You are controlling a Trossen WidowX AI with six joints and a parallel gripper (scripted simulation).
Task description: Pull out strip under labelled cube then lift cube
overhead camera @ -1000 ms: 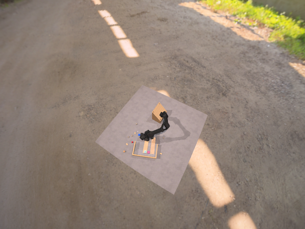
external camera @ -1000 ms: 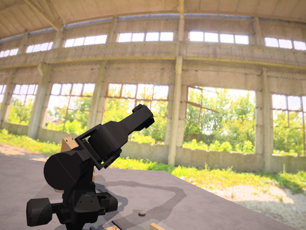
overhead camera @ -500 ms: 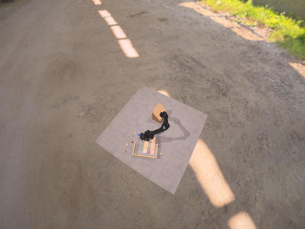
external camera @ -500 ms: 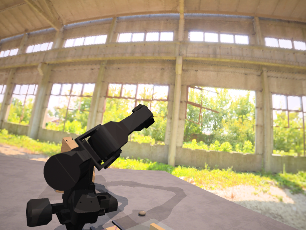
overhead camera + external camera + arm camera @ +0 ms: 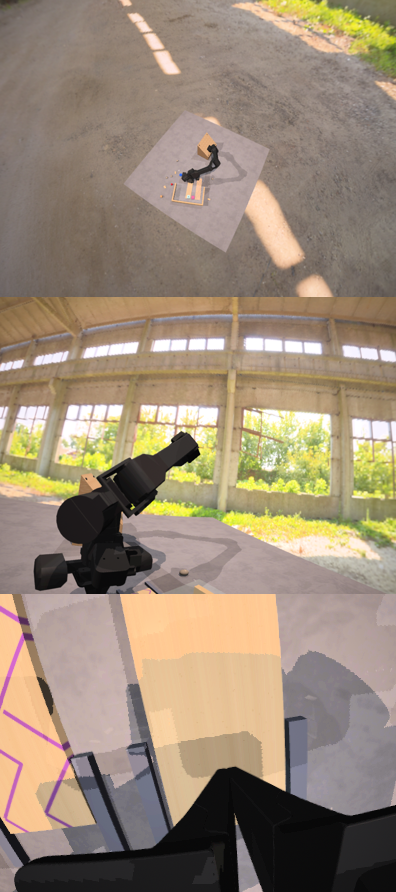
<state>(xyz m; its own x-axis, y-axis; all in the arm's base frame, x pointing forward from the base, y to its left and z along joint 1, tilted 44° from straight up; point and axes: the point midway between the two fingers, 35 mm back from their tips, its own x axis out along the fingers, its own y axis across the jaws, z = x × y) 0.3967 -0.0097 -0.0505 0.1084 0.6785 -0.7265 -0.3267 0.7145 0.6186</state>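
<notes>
A small pale cube with a teal label sits on the far end of the plain wooden strip, inside the low frame. A pink cube sits beside it, near the patterned strip; what is under it I cannot tell. My gripper is shut and empty. In the wrist view its fingertips appear over the near part of the plain strip; their height above it is hard to tell. The cubes are out of the wrist view, and the fingertips are hidden in the top view.
A three-sided wooden frame surrounds the strips' far ends. Grey upright guides flank the strips. A blue disc, a red piece and several small bits lie to the left. A wooden wedge stands by the arm's base.
</notes>
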